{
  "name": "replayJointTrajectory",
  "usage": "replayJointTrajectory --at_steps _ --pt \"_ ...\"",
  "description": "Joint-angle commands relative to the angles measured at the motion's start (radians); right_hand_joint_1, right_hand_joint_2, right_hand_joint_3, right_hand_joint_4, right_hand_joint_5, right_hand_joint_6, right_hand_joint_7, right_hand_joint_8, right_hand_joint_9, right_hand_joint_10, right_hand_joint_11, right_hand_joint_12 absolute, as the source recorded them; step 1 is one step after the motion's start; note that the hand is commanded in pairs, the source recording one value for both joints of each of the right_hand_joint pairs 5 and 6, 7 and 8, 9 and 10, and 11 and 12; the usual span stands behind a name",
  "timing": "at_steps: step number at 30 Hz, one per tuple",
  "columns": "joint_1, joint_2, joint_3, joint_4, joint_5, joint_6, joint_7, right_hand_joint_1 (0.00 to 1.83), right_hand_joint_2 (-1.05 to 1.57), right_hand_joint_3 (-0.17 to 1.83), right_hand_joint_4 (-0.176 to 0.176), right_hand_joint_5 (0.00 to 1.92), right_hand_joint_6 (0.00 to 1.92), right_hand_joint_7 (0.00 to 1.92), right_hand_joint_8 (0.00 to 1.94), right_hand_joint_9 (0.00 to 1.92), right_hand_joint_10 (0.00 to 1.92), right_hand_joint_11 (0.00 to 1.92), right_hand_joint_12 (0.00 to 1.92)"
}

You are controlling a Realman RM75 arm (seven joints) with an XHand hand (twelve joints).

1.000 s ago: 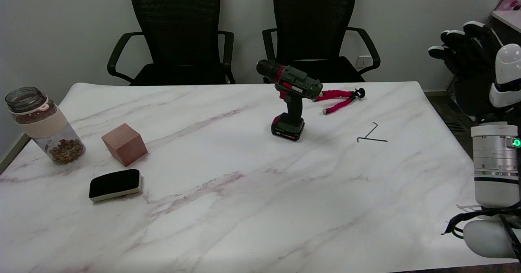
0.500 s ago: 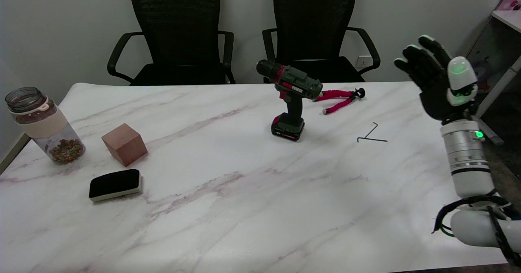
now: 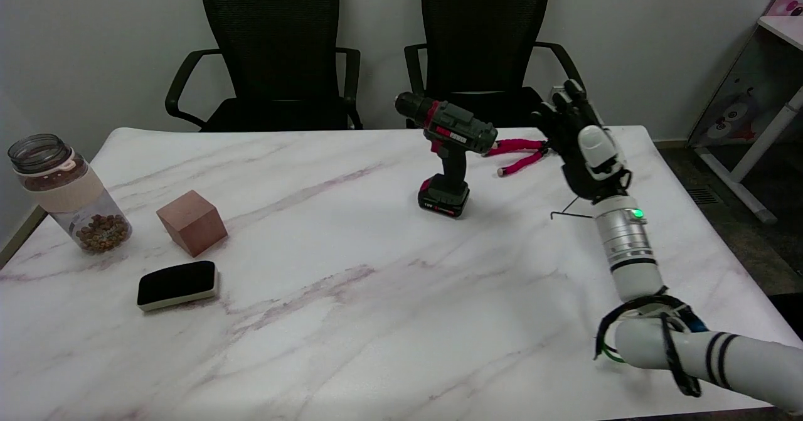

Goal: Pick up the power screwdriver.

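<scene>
Two black office chairs point(image 3: 276, 44) stood behind the marble-patterned table point(image 3: 351, 320), the largest items in view. On the table's far middle the power screwdriver point(image 3: 446, 151) stood upright on its battery base, chuck pointing to the picture's left, untouched. The right hand point(image 3: 574, 142) was raised above the table to the screwdriver's right, near it but clearly apart, palm turned toward the tool, fingers point(image 3: 568, 98) spread apart and holding nothing. A plastic jar point(image 3: 66, 195) with brown contents stood at the left edge; a reddish-brown cube point(image 3: 191, 221) lay near it, and a black whiteboard eraser point(image 3: 177, 285) lay just in front of the cube. A small pink-legged tripod point(image 3: 524, 153) lay just behind and to the right of the screwdriver, partly behind the hand. A hex key point(image 3: 568, 211) lay on the table below the wrist. Assessment: the step in hand was the approach. To do it well, the hand should come in level at the height of the handle between motor body and battery, with fingers kept wide until they wrap the handle, since a push high on the body could tip the tool leftward. The tripod should be cleared on the way.
</scene>
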Motion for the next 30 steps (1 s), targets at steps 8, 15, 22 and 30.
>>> replayJointTrajectory --at_steps 8,15,22,30 --pt "0.249 -0.254 -0.108 0.238 -0.130 -0.166 -0.066 0.92 -0.17 0.71 0.088 0.11 0.11 0.11 0.11 0.32 0.32 0.37 0.37" --pt "0.236 -0.245 -0.095 0.287 -0.121 -0.151 -0.057 0.92 -0.21 0.75 0.091 0.11 0.11 0.11 0.11 0.32 0.32 0.36 0.36" --pt "0.209 -0.228 -0.068 0.309 -0.118 -0.132 -0.056 0.91 -0.23 0.76 0.092 0.11 0.11 0.11 0.11 0.32 0.32 0.37 0.37" --pt "0.205 -0.230 -0.087 0.304 -0.118 -0.150 -0.063 0.91 -0.21 0.72 0.094 0.12 0.12 0.12 0.12 0.32 0.32 0.38 0.38"
